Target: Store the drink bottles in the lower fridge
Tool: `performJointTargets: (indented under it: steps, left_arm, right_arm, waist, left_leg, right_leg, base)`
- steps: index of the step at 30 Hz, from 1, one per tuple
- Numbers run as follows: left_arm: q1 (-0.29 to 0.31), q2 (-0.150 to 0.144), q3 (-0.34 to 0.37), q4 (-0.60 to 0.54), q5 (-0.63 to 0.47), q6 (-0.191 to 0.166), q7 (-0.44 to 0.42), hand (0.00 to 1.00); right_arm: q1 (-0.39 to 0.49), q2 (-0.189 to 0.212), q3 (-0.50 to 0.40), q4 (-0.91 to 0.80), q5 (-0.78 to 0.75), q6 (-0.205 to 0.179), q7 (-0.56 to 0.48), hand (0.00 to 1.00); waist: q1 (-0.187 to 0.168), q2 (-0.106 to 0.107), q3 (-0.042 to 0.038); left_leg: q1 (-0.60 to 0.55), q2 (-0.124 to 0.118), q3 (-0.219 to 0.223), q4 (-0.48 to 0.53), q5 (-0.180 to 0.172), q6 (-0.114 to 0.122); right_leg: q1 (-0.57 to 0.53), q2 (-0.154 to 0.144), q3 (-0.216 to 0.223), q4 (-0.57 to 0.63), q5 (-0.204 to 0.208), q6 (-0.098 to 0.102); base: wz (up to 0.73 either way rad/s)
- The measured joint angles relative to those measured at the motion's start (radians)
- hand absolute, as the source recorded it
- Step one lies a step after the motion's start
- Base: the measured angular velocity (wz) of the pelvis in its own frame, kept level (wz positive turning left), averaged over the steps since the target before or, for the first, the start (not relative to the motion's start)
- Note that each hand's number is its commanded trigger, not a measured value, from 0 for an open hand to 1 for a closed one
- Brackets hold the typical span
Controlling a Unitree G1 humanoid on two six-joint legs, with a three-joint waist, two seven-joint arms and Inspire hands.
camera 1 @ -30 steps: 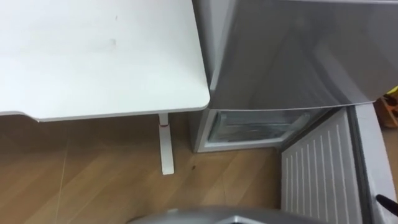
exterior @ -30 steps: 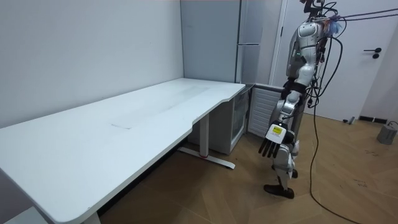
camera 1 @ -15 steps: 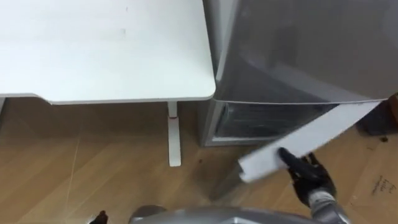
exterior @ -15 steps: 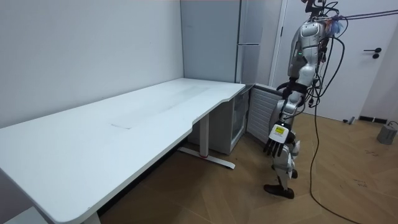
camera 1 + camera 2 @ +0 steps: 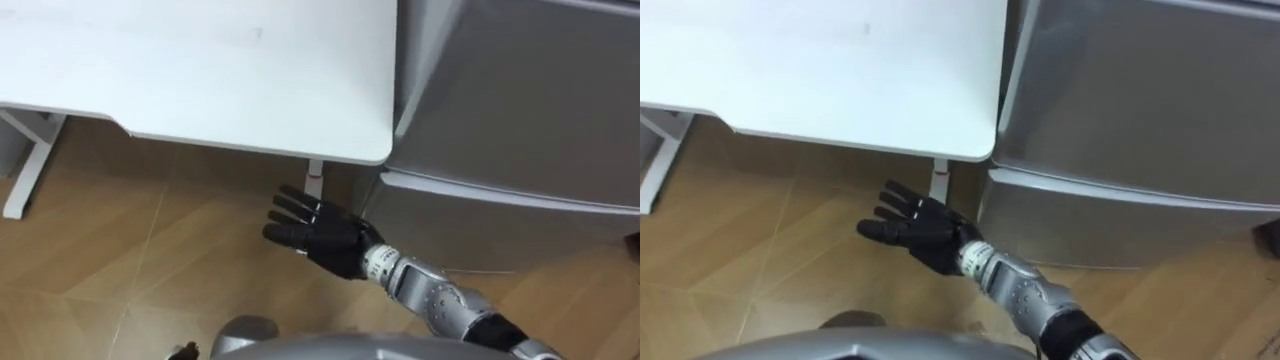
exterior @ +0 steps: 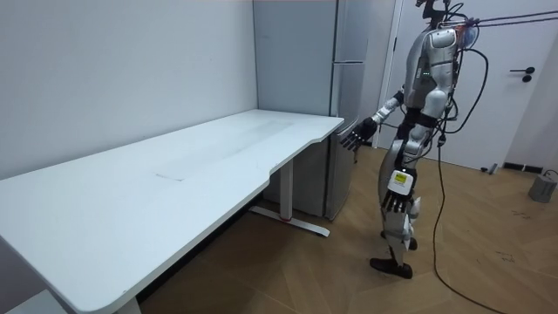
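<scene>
Grey fridge (image 5: 520,110), white table (image 5: 200,70), black hand (image 5: 325,240)

Office-like room; white desk (image 6: 174,174), grey fridge (image 6: 351,78)

Grey fridge (image 5: 520,90) upright, its lower door (image 5: 500,225) nearly shut.
You have a tall three-door fridge in the room's corner, its side just beside the end of the white table (image 5: 200,80). The lower door sits slightly ajar, its top edge sticking out under the door above.
</scene>
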Motion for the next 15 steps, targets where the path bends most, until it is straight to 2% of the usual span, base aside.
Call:
performJointTargets:
  steps: [2,6,7,8,11,13,15]
  left_arm:
    - [0.001,0.004,0.0,-0.009,0.001,0.001,0.0,0.0]
    - [0.014,0.003,0.009,-0.011,-0.026,0.009,0.0,0.0]
    - [0.017,0.003,0.017,-0.012,-0.031,0.01,0.0,0.0]
    - [0.02,0.005,0.026,-0.011,-0.035,0.012,0.0,0.0]
    - [0.034,0.012,0.062,-0.011,-0.034,0.014,0.0,0.0]
    - [0.043,0.023,0.086,-0.012,-0.032,0.013,0.0,0.0]
    - [0.044,0.03,0.1,-0.013,-0.032,0.01,0.0,0.0]
  right_arm:
    - [0.001,-0.006,-0.017,0.007,-0.054,0.0,0.0,0.0]
    - [0.006,-0.023,-0.053,0.092,-0.217,0.001,0.009,0.0]
    - [0.006,-0.025,-0.064,0.111,-0.25,0.001,0.009,0.0]
    - [0.008,-0.03,-0.091,0.151,-0.312,0.002,0.007,0.0]
    - [0.009,-0.035,-0.195,0.283,-0.432,-0.002,-0.021,0.0]
    - [0.018,-0.042,-0.256,0.381,-0.498,-0.014,-0.05,0.0]
    - [0.032,-0.048,-0.279,0.443,-0.518,-0.019,-0.068,0.0]
  waist:
    - [-0.005,0.006,-0.0016]
    - [-0.026,0.021,-0.0137]
    - [-0.031,0.016,-0.0168]
    - [-0.036,0.02,-0.0179]
    - [-0.058,0.012,-0.0217]
    - [-0.067,0.003,-0.021]
    - [-0.073,-0.008,-0.0198]
  left_leg:
    - [-0.002,0.001,0.0,-0.001,-0.003,0.0]
    - [-0.002,0.0,-0.002,-0.002,-0.004,0.001]
    - [0.003,0.0,-0.003,-0.002,-0.003,0.001]
    - [0.009,0.0,-0.005,-0.002,-0.003,0.001]
    - [0.009,-0.002,-0.013,0.004,-0.002,0.0]
    - [0.006,-0.002,-0.014,0.005,0.0,-0.001]
    - [0.006,-0.003,-0.017,0.013,0.0,-0.001]
  right_leg:
    - [-0.001,0.0,-0.003,0.0,0.0,0.0]
    - [0.005,0.0,-0.003,0.0,0.0,0.0]
    - [0.01,0.0,-0.003,0.0,0.0,0.0]
    - [0.016,0.0,-0.005,-0.001,0.0,0.0]
    - [0.024,-0.001,-0.008,-0.004,-0.002,0.001]
    - [0.03,0.0,-0.007,-0.018,-0.002,0.001]
    - [0.035,0.0,-0.009,-0.018,-0.003,0.001]
  base:
    - [0.0]
    - [0.02]
    - [0.0]
    - [0.07]
    - [0.08]
    - [0.02]
    - [0.07]
